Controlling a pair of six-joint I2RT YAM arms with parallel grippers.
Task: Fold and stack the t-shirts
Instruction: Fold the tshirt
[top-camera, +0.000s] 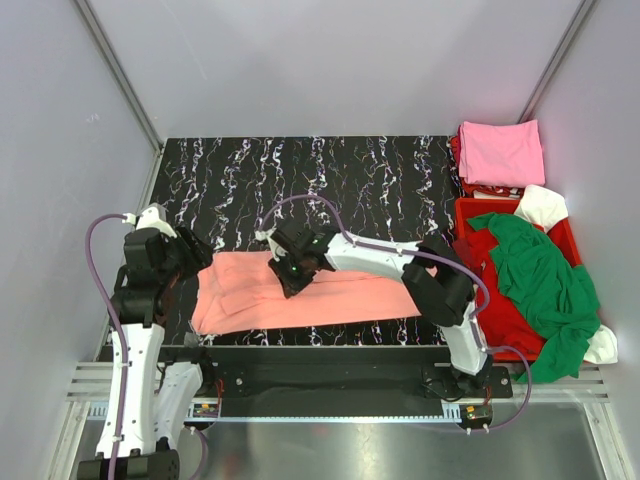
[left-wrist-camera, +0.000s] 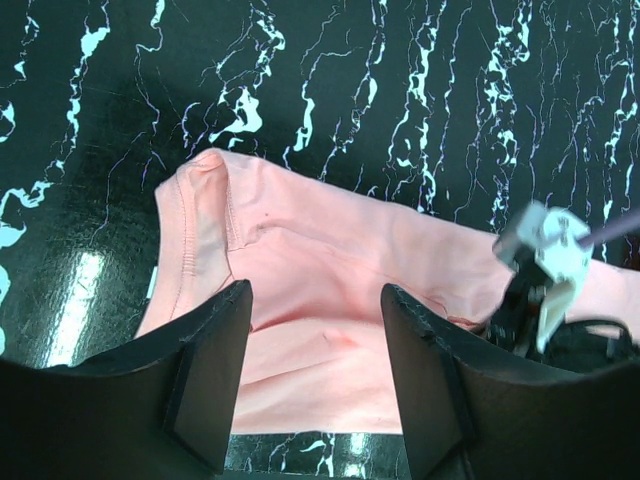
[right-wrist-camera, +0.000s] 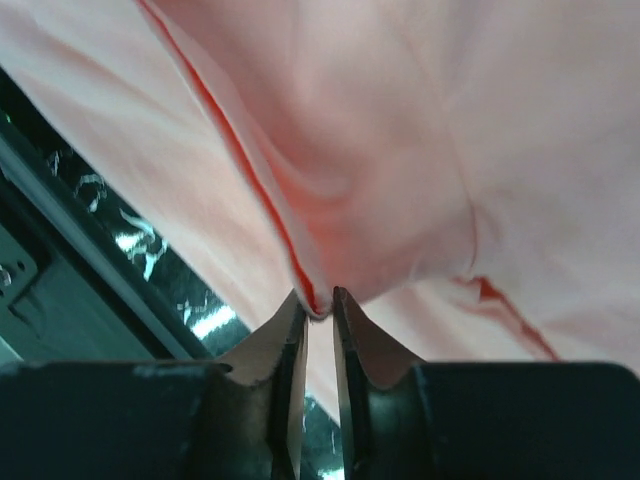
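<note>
A salmon-orange t-shirt (top-camera: 330, 295) lies as a long folded band near the table's front edge. My right gripper (top-camera: 290, 275) is down on its upper middle. In the right wrist view its jaws stand narrowly apart with a hem fold of that shirt (right-wrist-camera: 400, 150) pinched between the tips of the gripper (right-wrist-camera: 320, 302). My left gripper (top-camera: 195, 255) hovers over the shirt's left end; in the left wrist view it (left-wrist-camera: 315, 295) is open, with the cloth (left-wrist-camera: 330, 250) lying flat below and nothing between the fingers. A folded pink t-shirt (top-camera: 500, 152) sits at the back right.
A red crate (top-camera: 470, 212) at the right edge holds a crumpled green t-shirt (top-camera: 540, 275) and a white one (top-camera: 542, 205), with cloth hanging over its front rim. The black marbled table (top-camera: 300, 170) lies beyond the salmon shirt. The right arm's wrist (left-wrist-camera: 545, 260) shows in the left wrist view.
</note>
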